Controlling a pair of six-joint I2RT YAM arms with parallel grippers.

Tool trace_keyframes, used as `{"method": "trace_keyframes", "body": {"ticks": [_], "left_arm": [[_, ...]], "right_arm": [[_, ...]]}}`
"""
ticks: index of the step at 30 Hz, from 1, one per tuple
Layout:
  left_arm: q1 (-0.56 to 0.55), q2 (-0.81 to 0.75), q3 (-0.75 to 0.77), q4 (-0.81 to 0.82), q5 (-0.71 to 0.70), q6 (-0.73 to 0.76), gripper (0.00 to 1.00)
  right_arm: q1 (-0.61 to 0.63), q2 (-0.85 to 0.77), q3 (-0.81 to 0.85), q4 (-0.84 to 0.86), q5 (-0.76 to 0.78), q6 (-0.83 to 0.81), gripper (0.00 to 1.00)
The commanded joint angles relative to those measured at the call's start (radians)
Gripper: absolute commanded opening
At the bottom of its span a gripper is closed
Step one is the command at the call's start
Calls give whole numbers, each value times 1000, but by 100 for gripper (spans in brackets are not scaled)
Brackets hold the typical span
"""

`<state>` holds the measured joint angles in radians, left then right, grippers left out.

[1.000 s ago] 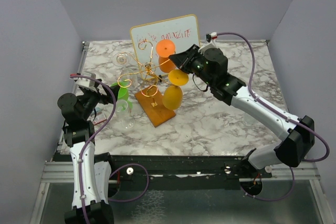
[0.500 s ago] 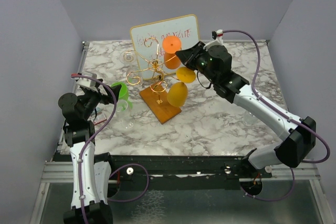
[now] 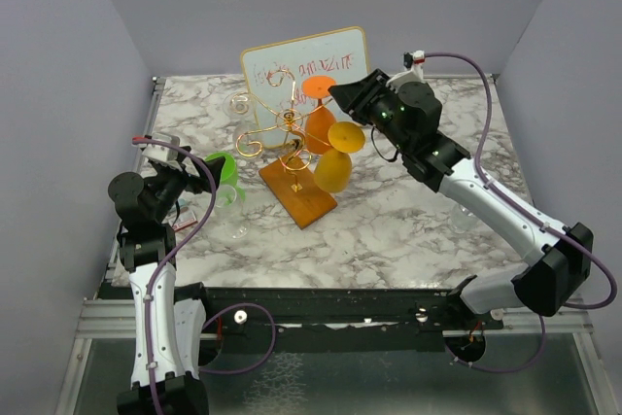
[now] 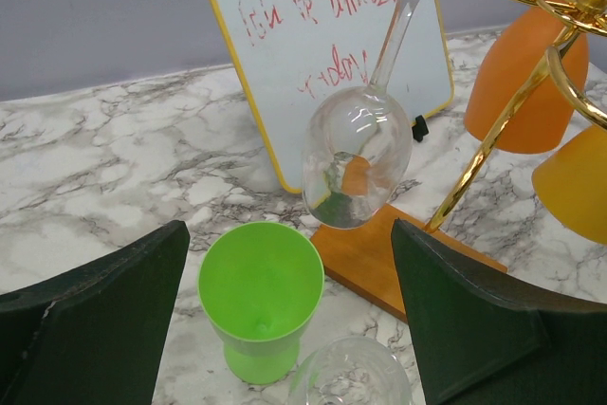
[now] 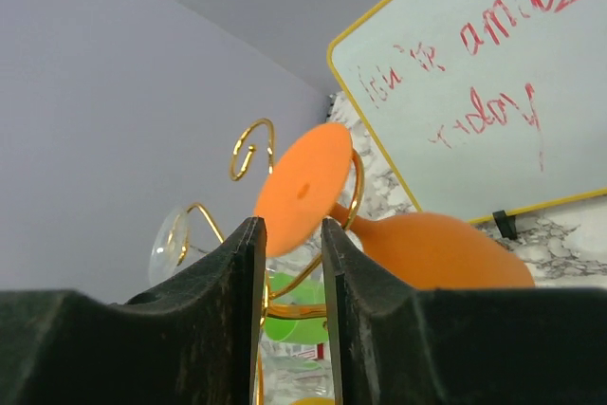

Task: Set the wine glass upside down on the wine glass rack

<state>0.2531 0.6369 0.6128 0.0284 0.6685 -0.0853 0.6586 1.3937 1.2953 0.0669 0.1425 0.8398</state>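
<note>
Wine glass [image 3: 317, 124], the orange one, now hangs upside down on the rack [image 3: 301, 199] at upper centre, and your right claw [image 3: 342, 92] has just cracked open and holds nothing, so it looks placed.

You have five glasses to count. Three hang upside down on the rack: one orange glass [image 3: 316, 123] at upper centre of the overhead view, one yellow glass [image 3: 333, 172] just below and right of it, and one clear hanging glass [image 4: 356, 154] in the middle of the left wrist view. Two stand on the marble at the bottom of that wrist view: one green glass [image 4: 258, 291] and one clear standing glass [image 4: 351, 377], which is cut off by the lower edge. A faint clear shape lower right of centre in the overhead view is too dim for you to count. There is one wine glass rack [image 3: 301, 203] and one whiteboard [image 3: 335, 51].
</note>
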Motion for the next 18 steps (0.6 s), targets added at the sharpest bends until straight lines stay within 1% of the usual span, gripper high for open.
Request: {"method": "trace_keyframes", "body": {"ticks": [1,4,8,14,18], "left_arm": [[-5,-6,-7,19,4,6,88],[-5,-9,-7,17,1,6,88],[-7,-8,-5,17,-5,2,88],[-11,-10,26,-20,-47,-4,88],[-13,-27,77,-86,-71,26,88]], "right_arm": [[-7,-36,-7,53,-21,17,37],[-7,-47,-13,40,-17,28,44],[-6,-64,-15,22,-12,33,57],[-7,-118,-15,-14,6,8,66],[-7,-175,2,-64,25,-50,67]]}}
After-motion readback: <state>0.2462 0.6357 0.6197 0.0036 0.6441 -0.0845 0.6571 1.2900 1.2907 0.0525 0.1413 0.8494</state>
